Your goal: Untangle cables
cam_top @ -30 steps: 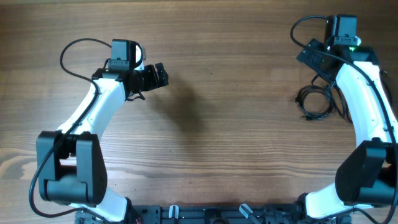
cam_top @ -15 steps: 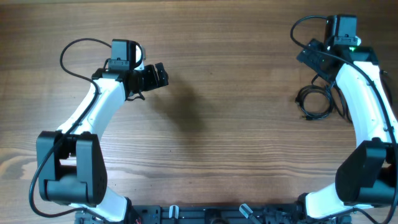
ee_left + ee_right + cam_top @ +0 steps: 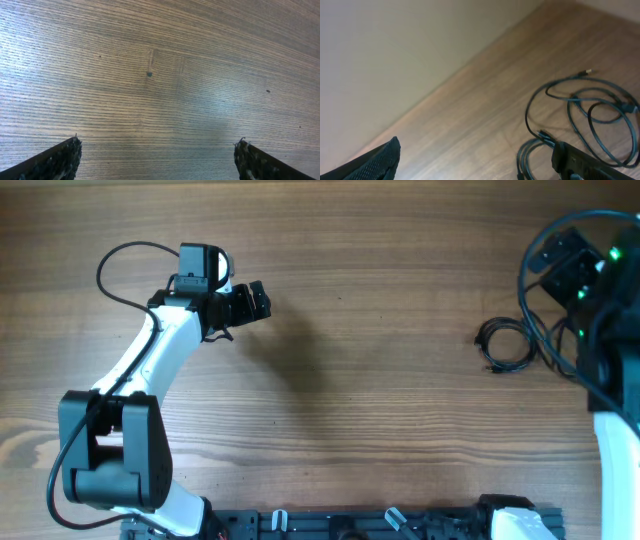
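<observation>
Wooden table (image 3: 380, 410); cables (image 3: 540, 134) beside one finger of wide right gripper (image 3: 475, 162); left gripper (image 3: 157, 157) wide, distant.

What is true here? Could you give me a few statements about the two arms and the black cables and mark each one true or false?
1. The cables lie on the table on the right arm's side. True.
2. The left arm's fingers are clamped on a cable. False: they are spread open and empty, with only bare wood between them.
3. The right arm's fingers are spread open, holding nothing. True.
4. The cables are stretched out in one straight line. False: they lie in loose, overlapping loops.
</observation>
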Controlling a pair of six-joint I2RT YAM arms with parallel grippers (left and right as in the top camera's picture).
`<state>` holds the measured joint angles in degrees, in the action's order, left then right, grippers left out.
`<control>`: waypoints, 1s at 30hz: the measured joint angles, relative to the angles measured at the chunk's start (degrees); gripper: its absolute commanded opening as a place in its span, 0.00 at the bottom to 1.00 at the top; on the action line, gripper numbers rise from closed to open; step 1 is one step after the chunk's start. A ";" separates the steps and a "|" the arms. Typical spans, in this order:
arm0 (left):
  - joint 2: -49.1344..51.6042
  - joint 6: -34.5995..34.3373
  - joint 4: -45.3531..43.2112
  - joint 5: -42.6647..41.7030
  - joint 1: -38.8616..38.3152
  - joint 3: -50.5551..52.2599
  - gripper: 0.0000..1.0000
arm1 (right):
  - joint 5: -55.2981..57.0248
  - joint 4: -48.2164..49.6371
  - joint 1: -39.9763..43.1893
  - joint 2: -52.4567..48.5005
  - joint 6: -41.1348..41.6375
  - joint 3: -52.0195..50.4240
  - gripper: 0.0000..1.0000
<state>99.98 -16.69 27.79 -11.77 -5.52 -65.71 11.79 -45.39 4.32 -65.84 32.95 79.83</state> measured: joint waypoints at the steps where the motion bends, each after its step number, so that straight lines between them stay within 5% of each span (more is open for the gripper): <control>1: 0.00 0.00 0.02 -0.02 0.00 0.00 1.00 | 0.02 -0.02 -0.04 1.53 0.00 0.00 1.00; 30: 0.00 0.00 0.00 0.00 0.00 0.00 1.00 | 6.67 -24.90 -11.26 36.33 0.02 -1.07 1.00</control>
<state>99.98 -16.69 27.79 -11.77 -5.52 -65.71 18.46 -70.28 -6.94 -29.52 32.97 78.76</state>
